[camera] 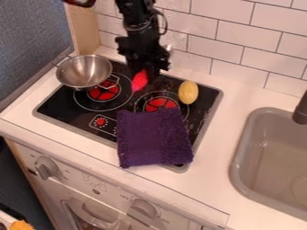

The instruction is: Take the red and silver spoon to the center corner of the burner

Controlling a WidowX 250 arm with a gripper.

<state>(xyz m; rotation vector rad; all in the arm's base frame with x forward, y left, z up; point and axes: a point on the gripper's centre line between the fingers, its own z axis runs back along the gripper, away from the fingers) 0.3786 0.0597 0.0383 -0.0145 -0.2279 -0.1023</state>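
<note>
The black gripper (146, 71) hangs down over the back middle of the stove, between the two ringed burners. Right at its lower end is the bright red part of the spoon (139, 81), slanting down and to the left. The spoon's silver part cannot be made out against the dark gripper, and whether the spoon is held is unclear. The right burner (160, 104) lies to the front right of the spoon, its front portion covered by a purple cloth.
A metal pan (84, 72) stands at the stove's back left, partly over the left burner. A yellow oval object (188, 92) sits at the back right. The purple cloth (153, 138) overhangs the stove's front edge. A grey sink (240, 166) is at the right, below a tiled wall.
</note>
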